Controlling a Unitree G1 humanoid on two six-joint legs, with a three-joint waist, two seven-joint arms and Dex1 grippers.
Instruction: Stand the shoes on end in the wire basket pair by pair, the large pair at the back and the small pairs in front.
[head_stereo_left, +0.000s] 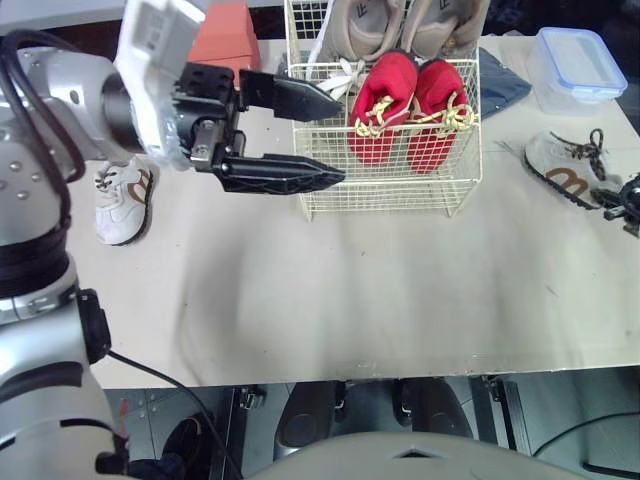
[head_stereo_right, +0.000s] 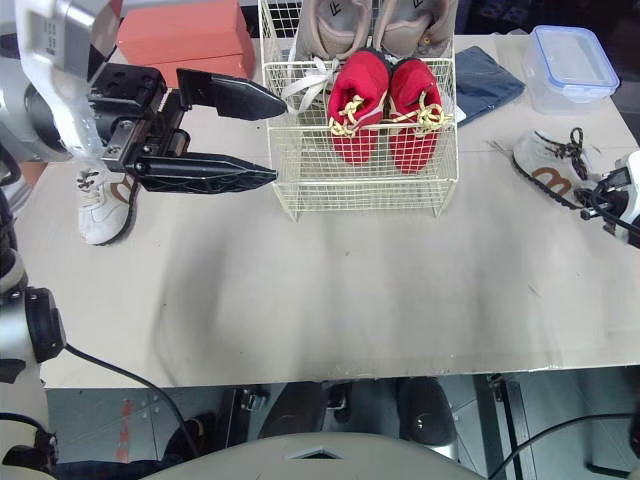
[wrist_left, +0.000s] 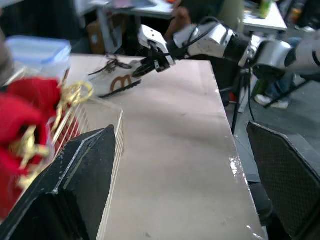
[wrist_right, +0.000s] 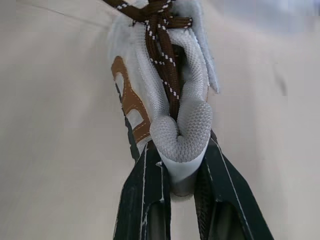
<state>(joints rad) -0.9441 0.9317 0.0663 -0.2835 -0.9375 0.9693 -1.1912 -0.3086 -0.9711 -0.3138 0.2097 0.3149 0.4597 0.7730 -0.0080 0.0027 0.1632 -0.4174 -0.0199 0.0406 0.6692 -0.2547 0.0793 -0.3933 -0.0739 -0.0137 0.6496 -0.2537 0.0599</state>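
**Right wrist view: claw shut on the last pair's first shoe**

Right wrist view: the right claw (wrist_right: 181, 160) has its two fingers pressed against the padded heel collar of a white-and-brown sneaker (wrist_right: 192, 85). The sneaker lies on the table (wrist_right: 55, 125) with its brown laces (wrist_right: 165, 50) trailing loose.

Left eye view: that sneaker lies at the table's right edge, well apart from the wire basket (head_stereo_left: 375, 195). In the basket the large beige pair (head_stereo_left: 400, 25) stands at the back and the red pair (head_stereo_left: 410, 105) stands in front, towards the right. The front left of the basket looks free. The left claw (head_stereo_left: 340, 138) hangs wide open and empty at the basket's left front corner. The matching sneaker (head_stereo_left: 122, 200) lies on the table beside the left arm.

Left wrist view: across the table, the right claw sits at the sneaker's heel.

The step in hand appears to be picking up the remaining small pair. The next move calls for lifting the sneaker clear, carrying it to the free space beside the red pair and standing it on end. The loose laces may snag on the wire.
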